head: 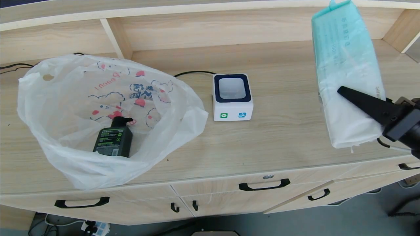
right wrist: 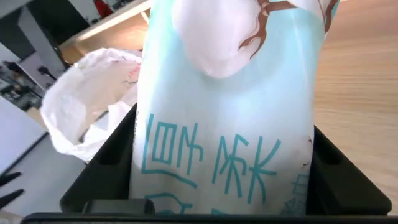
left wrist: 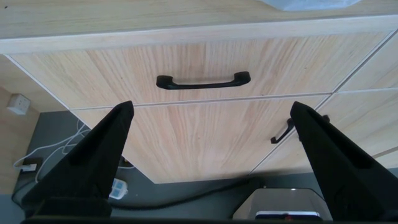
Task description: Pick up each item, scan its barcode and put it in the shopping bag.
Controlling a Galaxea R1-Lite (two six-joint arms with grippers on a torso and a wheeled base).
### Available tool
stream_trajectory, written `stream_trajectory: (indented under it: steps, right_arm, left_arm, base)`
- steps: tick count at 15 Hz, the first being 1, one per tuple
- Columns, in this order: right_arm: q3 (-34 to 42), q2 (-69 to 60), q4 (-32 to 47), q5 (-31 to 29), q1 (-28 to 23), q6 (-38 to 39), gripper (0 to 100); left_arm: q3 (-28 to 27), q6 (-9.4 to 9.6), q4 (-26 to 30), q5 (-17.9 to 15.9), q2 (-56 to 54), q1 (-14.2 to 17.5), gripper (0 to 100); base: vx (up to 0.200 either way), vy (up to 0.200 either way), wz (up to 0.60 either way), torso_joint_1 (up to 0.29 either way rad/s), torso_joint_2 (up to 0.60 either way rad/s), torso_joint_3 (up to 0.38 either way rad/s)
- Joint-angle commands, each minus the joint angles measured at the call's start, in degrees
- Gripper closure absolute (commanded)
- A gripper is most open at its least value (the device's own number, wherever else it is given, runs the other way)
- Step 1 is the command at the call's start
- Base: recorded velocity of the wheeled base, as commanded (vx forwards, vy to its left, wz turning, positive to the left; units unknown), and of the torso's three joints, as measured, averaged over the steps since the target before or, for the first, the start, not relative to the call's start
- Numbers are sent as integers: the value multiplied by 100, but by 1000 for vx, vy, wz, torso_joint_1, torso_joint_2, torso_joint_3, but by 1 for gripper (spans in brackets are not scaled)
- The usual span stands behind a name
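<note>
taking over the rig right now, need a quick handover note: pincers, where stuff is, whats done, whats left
Left pincer: open, empty, low in front of the drawers.
Right pincer: shut on the teal soft pack, held above the right end of the counter, to the right of the scanner.
Done: the dark pump bottle lies inside the shopping bag at the counter's left.
Left: cannot tell if the pack is scanned; probably show it to the scanner, then bag it.
</note>
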Motion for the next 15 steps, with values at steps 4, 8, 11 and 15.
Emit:
stream_trajectory:
  steps: [4, 8, 11, 15]
  right_arm:
    - [-2249, 96, 2641, -1206, 874, -1718, 100]
    - [-3330, 351, 4162, -2691, 2650, -2324, 100]
    - [-3814, 817, 4153, -3148, 3362, -2271, 100]
    - [-3875, 1045, 4127, -3209, 3450, -2315, 100]
  left_arm:
    - [0, -49, 7, -2, 1, 2, 0]
    - [0, -75, -2, -2, 1, -7, 0]
    - [0, -67, 7, -2, 1, -7, 0]
    - [0, -84, 7, -2, 1, -7, 0]
  base:
    - [0, 0, 0, 0, 0, 0]
    - [0, 0, 0, 0, 0, 0]
    - [0, 0, 0, 0, 0, 0]
    - [0, 0, 0, 0, 0, 0]
